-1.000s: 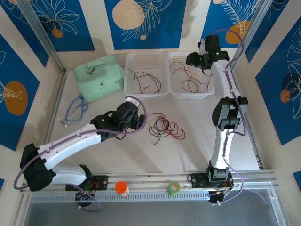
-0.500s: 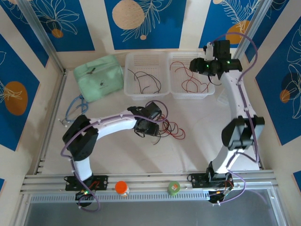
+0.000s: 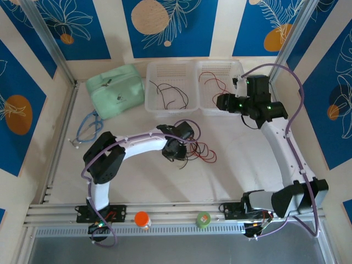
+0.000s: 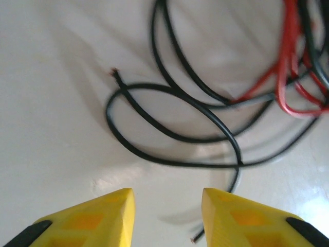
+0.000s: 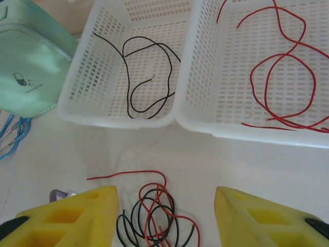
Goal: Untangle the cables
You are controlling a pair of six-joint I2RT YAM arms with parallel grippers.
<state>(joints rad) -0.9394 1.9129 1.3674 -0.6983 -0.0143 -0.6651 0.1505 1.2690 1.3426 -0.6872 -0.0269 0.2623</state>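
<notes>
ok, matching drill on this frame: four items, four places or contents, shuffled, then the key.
Items
1. mint pouch
2. basket beside it
3. other basket
4. tangled cables

Descriptions
A. on the bare table, just ahead of the left pincer
B. holds a red cable
C. holds a black cable
D. has the blue-grey cord lying next to it

Pairs: 1-D, 2-C, 3-B, 4-A
</notes>
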